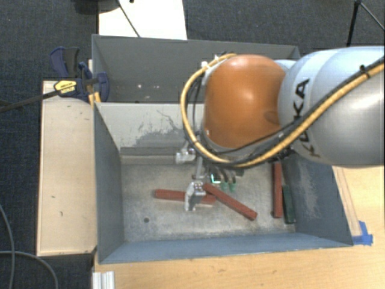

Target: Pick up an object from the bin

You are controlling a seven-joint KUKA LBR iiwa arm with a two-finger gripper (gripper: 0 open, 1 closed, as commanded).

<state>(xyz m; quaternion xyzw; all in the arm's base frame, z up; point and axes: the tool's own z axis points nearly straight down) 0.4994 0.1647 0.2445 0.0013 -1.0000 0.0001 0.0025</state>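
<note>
While the feed sits on this moment, I see the grey metal bin (109, 185) holding just a handful of stick-shaped things on its speckled floor. One reddish-brown stick (168, 195) lies flat and roughly crosswise near the middle. A second, slanted stick (237, 207) of the same colour lies just to its right, its upper end near the first one's right end (the gripper hides whether they touch). By the right wall a red stick (277, 188) and a dark green stick (288, 203) lie side by side along that wall, well apart from the middle pair. The arm (337, 113) comes in from the right, its orange cover (243, 98) hanging over the bin with cables (185, 104) looped around it. The gripper (191, 198) points down at the floor, its tip at the right-hand end of the crosswise stick. I cannot tell whether it is spread or pressed together.
</note>
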